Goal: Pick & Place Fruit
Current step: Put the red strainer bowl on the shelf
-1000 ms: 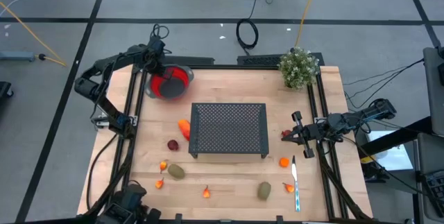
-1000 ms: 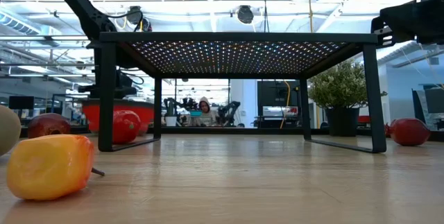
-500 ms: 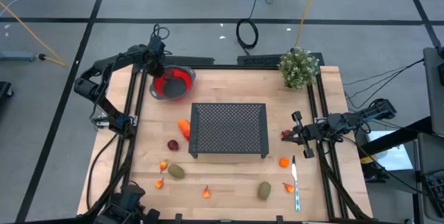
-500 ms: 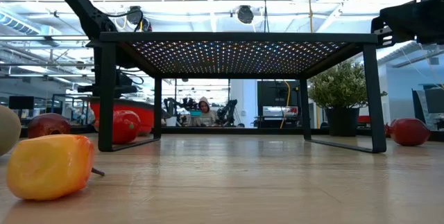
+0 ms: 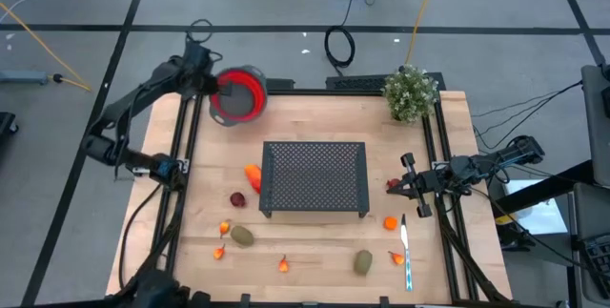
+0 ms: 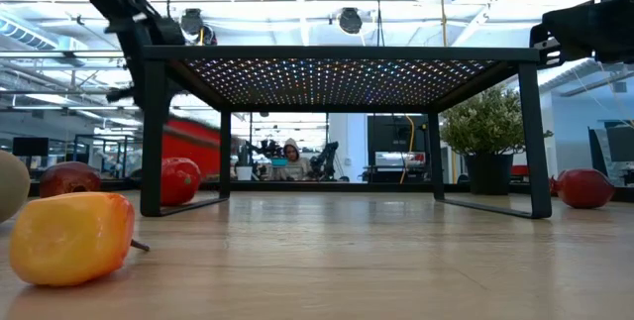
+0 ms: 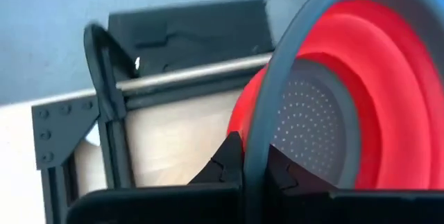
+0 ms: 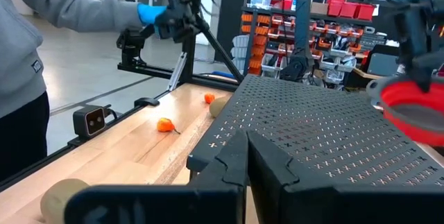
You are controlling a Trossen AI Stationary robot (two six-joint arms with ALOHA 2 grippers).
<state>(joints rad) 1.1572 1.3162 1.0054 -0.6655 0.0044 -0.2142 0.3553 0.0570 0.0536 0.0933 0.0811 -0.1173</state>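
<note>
My left gripper [image 5: 213, 88] is over the table's far-left corner, shut on a red collapsible strainer bowl with a grey rim [image 5: 238, 95]. The fruit lies on the near half of the table: a long orange piece [image 5: 253, 175], a dark red round one [image 5: 237, 199], two brownish-green ovals [image 5: 243, 236] [image 5: 363, 262], and small orange bits [image 5: 224, 228] [image 5: 283, 264] [image 5: 390, 222]. My right gripper [image 5: 408, 186] is shut and waits at the table's right edge, beside a small red piece [image 5: 393, 184]. My left gripper pinches the bowl's grey rim [image 7: 254, 137], one finger [image 7: 279, 173] inside the bowl and the other [image 7: 227, 163] outside against the red wall. The bowl is lifted clear of the table and tilted, its open side in view from above.
A black mesh rack [image 5: 315, 179] stands on legs in the table's middle. A bushy potted plant [image 5: 411, 93] sits at the far-right corner. A silver utensil with a light-blue handle [image 5: 406, 251] lies near the right edge. A person [image 8: 28, 57] stands beyond the table.
My left gripper has risen and moved toward the table's far edge, now shut on the bowl. The bowl has left the table and now hangs lifted and tipped over the far-left corner. The left arm's elbow has swung out to the left.
</note>
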